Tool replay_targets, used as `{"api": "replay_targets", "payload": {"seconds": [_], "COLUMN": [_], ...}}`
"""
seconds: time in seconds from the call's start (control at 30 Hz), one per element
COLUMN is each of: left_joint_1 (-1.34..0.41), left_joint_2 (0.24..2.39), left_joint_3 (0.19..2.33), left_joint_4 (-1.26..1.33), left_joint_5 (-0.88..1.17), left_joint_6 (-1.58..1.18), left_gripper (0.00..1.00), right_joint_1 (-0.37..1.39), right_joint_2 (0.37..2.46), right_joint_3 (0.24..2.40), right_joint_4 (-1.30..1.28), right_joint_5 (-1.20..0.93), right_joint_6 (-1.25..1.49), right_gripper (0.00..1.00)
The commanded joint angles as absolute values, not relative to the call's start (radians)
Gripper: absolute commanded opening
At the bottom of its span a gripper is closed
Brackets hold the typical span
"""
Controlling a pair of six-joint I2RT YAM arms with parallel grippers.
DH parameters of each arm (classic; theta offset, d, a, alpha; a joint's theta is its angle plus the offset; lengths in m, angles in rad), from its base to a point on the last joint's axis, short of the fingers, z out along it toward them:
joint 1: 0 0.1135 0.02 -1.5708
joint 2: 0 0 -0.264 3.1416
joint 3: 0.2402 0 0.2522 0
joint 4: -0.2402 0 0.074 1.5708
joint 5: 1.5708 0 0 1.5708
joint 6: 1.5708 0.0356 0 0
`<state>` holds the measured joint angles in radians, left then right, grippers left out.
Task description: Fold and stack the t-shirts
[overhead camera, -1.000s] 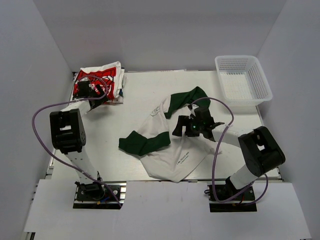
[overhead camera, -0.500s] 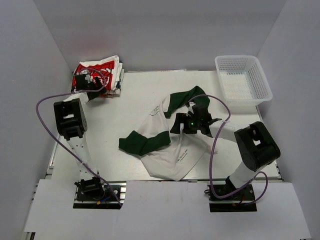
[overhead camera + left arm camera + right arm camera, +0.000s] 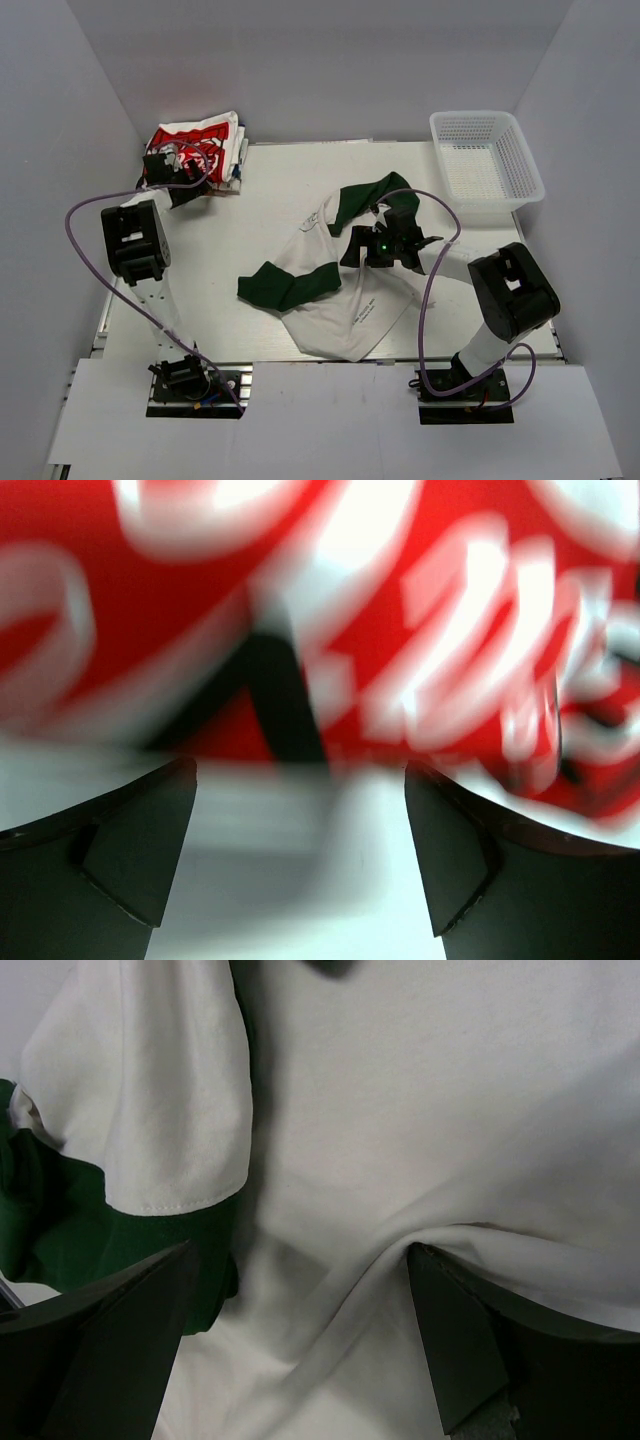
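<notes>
Mid-table, crumpled white tee with dark green sleeves lies loose. Looks soft, light and limp, so it will sag; best pinched at a hem or shoulder seam, I'd say. Just above its body the right gripper hovers, jaws spread, nothing held. Far-left corner: folded white tee with red print tops the stack, with the left gripper spread close over it; contact unclear.

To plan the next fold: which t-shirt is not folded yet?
The white tee with dark green sleeves, lying crumpled under the right gripper. The red-print tee lies folded at the far left corner.
</notes>
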<state>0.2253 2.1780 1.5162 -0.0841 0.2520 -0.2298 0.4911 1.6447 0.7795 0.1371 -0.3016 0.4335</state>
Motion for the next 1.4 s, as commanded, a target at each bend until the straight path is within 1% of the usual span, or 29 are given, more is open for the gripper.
{"api": "replay_targets", "payload": {"seconds": [0.0, 0.07, 0.1, 0.23, 0.33, 0.4, 0.47, 0.5, 0.53, 0.6, 0.63, 0.67, 0.73, 0.77, 0.83, 0.87, 0.97, 1.0, 1.1, 1.2, 1.3, 1.33, 1.37], "left_joint_1": [0.219, 0.219, 0.210, 0.201, 0.169, 0.129, 0.025, -0.019, -0.113, -0.204, -0.247, -0.329, -0.406, -0.475, -0.537, -0.592, -0.667, -0.710, -0.765, -0.787, -0.798, -0.798, -0.798], "left_joint_2": [1.990, 1.927, 1.860, 1.702, 1.573, 1.508, 1.435, 1.424, 1.424, 1.404, 1.404, 1.404, 1.419, 1.434, 1.468, 1.511, 1.597, 1.661, 1.776, 1.845, 1.937, 1.953, 1.962], "left_joint_3": [1.459, 1.450, 1.450, 1.431, 1.327, 1.237, 1.181, 1.171, 1.157, 1.120, 1.105, 1.094, 1.094, 1.115, 1.126, 1.138, 1.201, 1.221, 1.307, 1.356, 1.417, 1.427, 1.427], "left_joint_4": [-0.135, -0.170, -0.195, -0.287, -0.273, -0.261, -0.244, -0.265, -0.308, -0.322, -0.331, -0.353, -0.386, -0.426, -0.437, -0.437, -0.449, -0.474, -0.535, -0.570, -0.629, -0.640, -0.640], "left_joint_5": [0.307, 0.382, 0.382, 0.382, 0.480, 0.470, 0.430, 0.358, 0.327, 0.293, 0.263, 0.235, 0.143, 0.109, 0.066, 0.057, 0.026, -0.004, -0.098, -0.175, -0.268, -0.279, -0.279], "left_joint_6": [-0.212, -0.212, -0.212, -0.279, -0.320, -0.353, -0.362, -0.362, -0.362, -0.353, -0.353, -0.353, -0.341, -0.341, -0.341, -0.341, -0.341, -0.330, -0.318, -0.308, -0.308, -0.308, -0.308], "left_gripper": [0.94, 1.00, 1.00, 1.00, 1.00, 1.00, 1.00, 1.00, 1.00, 1.00, 1.00, 1.00, 1.00, 1.00, 1.00, 1.00, 1.00, 1.00, 1.00, 0.96, 0.83, 0.66, 0.51], "right_joint_1": [0.485, 0.486, 0.486, 0.486, 0.486, 0.489, 0.486, 0.485, 0.486, 0.486, 0.486, 0.486, 0.485, 0.483, 0.483, 0.483, 0.482, 0.480, 0.474, 0.472, 0.462, 0.456, 0.456], "right_joint_2": [1.634, 1.614, 1.586, 1.542, 1.491, 1.430, 1.392, 1.331, 1.309, 1.232, 1.214, 1.156, 1.118, 1.061, 1.019, 0.949, 0.838, 0.822, 0.796, 0.821, 0.870, 0.890, 0.916], "right_joint_3": [0.756, 0.749, 0.741, 0.729, 0.736, 0.739, 0.730, 0.727, 0.723, 0.718, 0.709, 0.700, 0.678, 0.640, 0.599, 0.588, 0.531, 0.509, 0.486, 0.479, 0.472, 0.471, 0.469], "right_joint_4": [0.086, 0.083, 0.081, 0.065, 0.019, 0.002, -0.040, -0.060, -0.084, -0.135, -0.158, -0.219, -0.253, -0.332, -0.383, -0.449, -0.505, -0.520, -0.543, -0.540, -0.520, -0.506, -0.482], "right_joint_5": [-0.291, -0.284, -0.281, -0.270, -0.261, -0.236, -0.227, -0.200, -0.187, -0.138, -0.120, -0.089, -0.011, -0.005, 0.110, 0.130, 0.224, 0.244, 0.271, 0.325, 0.354, 0.359, 0.364], "right_joint_6": [0.410, 0.407, 0.403, 0.393, 0.385, 0.376, 0.376, 0.376, 0.383, 0.411, 0.420, 0.428, 0.471, 0.483, 0.529, 0.554, 0.612, 0.626, 0.656, 0.683, 0.687, 0.689, 0.686], "right_gripper": [0.90, 0.90, 0.90, 0.90, 0.90, 0.90, 0.90, 0.90, 0.90, 0.90, 0.90, 0.90, 0.90, 0.90, 0.90, 0.90, 0.90, 0.90, 0.90, 0.90, 0.90, 0.90, 0.90]}}
